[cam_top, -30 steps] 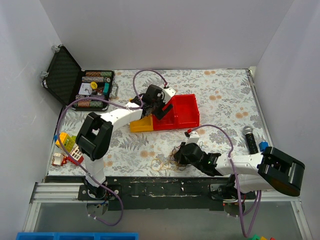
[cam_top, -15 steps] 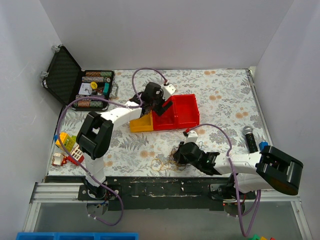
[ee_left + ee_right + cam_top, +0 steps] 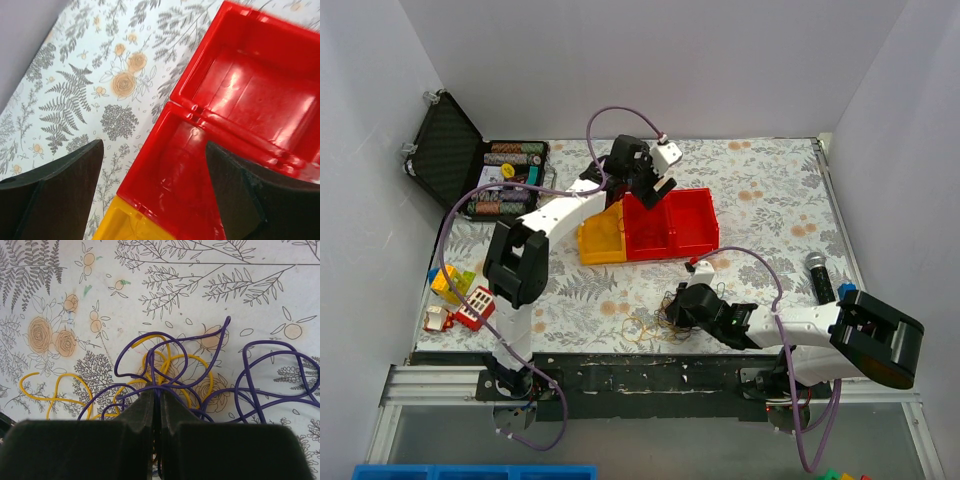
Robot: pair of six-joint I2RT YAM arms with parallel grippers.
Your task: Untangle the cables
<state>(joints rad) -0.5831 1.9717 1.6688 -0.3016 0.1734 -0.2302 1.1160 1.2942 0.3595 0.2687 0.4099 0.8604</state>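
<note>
The right tool (image 3: 156, 396) is clamped shut, apparently on purple strands of the cables (image 3: 167, 367), which lie on the table (image 3: 240, 285) at its 12 o'clock. Little looks done — purple and yellow loops cross throughout. The left tool (image 3: 152, 150) gapes empty over a red bin (image 3: 260, 100). Which strand is gripped hides inside the grip.

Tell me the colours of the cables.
The cables are purple and yellow, clearest in the right wrist view.
</note>
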